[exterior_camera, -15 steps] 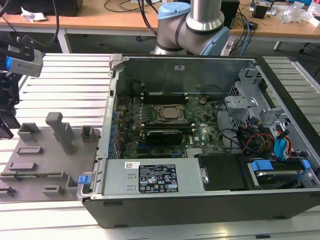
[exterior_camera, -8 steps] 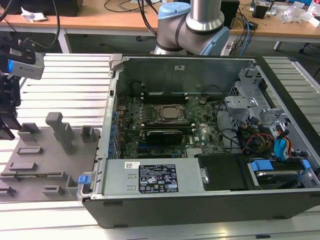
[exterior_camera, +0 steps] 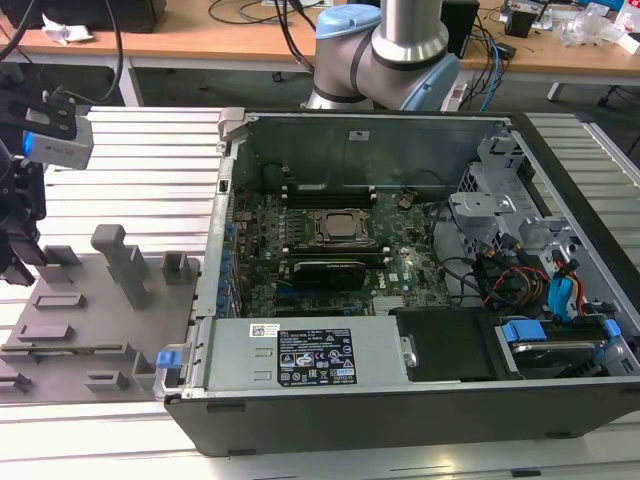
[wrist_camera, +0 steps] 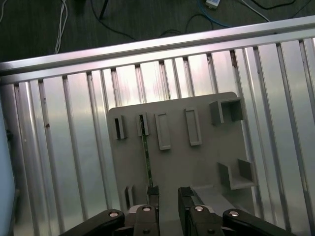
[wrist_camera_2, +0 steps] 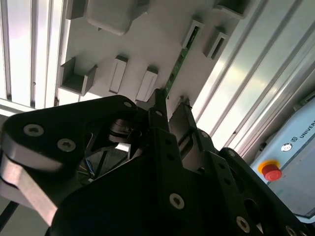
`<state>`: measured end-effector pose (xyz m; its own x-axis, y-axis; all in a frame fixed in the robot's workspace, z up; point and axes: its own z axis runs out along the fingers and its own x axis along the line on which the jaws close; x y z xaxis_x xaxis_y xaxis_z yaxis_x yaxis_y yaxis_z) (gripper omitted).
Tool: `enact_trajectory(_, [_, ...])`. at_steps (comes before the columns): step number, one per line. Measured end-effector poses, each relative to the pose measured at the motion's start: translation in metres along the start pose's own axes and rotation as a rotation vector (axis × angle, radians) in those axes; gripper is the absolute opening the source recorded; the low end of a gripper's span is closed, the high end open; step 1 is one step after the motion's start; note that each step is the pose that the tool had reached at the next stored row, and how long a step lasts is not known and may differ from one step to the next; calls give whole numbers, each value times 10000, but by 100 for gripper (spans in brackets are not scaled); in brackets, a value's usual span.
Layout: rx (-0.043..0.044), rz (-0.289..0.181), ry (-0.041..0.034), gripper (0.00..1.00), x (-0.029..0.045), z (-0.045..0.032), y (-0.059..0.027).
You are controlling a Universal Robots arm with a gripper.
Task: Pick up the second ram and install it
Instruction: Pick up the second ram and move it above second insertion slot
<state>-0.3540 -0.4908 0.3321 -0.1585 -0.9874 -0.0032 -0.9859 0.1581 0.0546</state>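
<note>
First wrist view: gripper over the tray, jaws apart, holding nothing; the ram stands on edge in the tray, beside one jaw.

A lab: cable-strewn benches, an opened computer

A silver-grey tubular arm with a pale blue joint cap carries a matte black claw dotted with silver screws.

Open computer case beside grey tray; both on ribbed table.
</note>
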Motion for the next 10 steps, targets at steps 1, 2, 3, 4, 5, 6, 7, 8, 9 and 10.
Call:
enact_trajectory(1, [0,0,0,30,0,8,0])
enact_trajectory(2, [0,0,0,30,0,18,-1])
enact_trajectory(3, [0,0,0,30,0,34,-2])
enact_trajectory(4, [0,-1,0,30,0,50,-3])
enact_trajectory(5, [0,0,0,30,0,56,-3])
enact_trajectory(6, [0,-1,-1,30,0,62,-3])
enact_trajectory(7, [0,-1,0,30,0,72,-4])
enact_trajectory(8, [0,-1,0,30,0,84,-5])
enact_trajectory(9, [0,-1,0,30,0,97,-5])
enact_trajectory(10, [0,-1,0,30,1,111,-6])
